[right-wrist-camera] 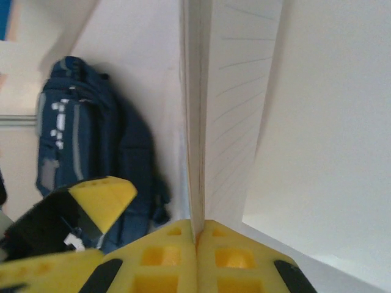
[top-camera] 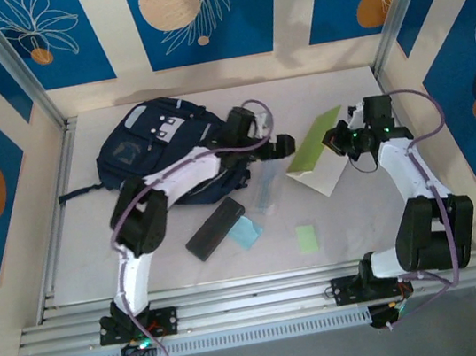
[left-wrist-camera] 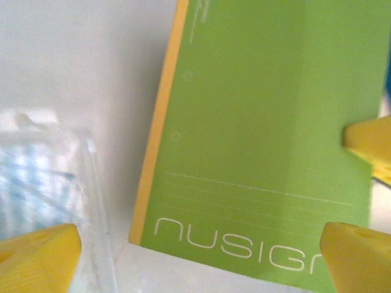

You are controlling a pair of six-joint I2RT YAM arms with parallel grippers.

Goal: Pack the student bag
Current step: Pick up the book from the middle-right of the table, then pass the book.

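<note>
The student bag (top-camera: 154,144), dark navy with pale grey trim, lies at the back left of the table and shows again behind the page edges (right-wrist-camera: 91,146). A green notebook (top-camera: 313,142) with an orange spine hangs tilted over the middle, its white pages drooping below. My right gripper (top-camera: 338,141) is shut on the notebook's edge (right-wrist-camera: 235,122), fingers pressed together (right-wrist-camera: 197,238). My left gripper (top-camera: 285,146) stands open just left of the notebook. Its fingertips (left-wrist-camera: 36,256) flank the green cover (left-wrist-camera: 263,134) without touching it, and one yellow fingertip (right-wrist-camera: 101,198) shows beside the bag.
A slim black case (top-camera: 214,228) lies near the front centre with a light blue item (top-camera: 246,232) beside it. A clear plastic pouch (top-camera: 266,188) lies under the left gripper (left-wrist-camera: 43,177). A small green pad (top-camera: 307,238) sits further right. Walls enclose the table.
</note>
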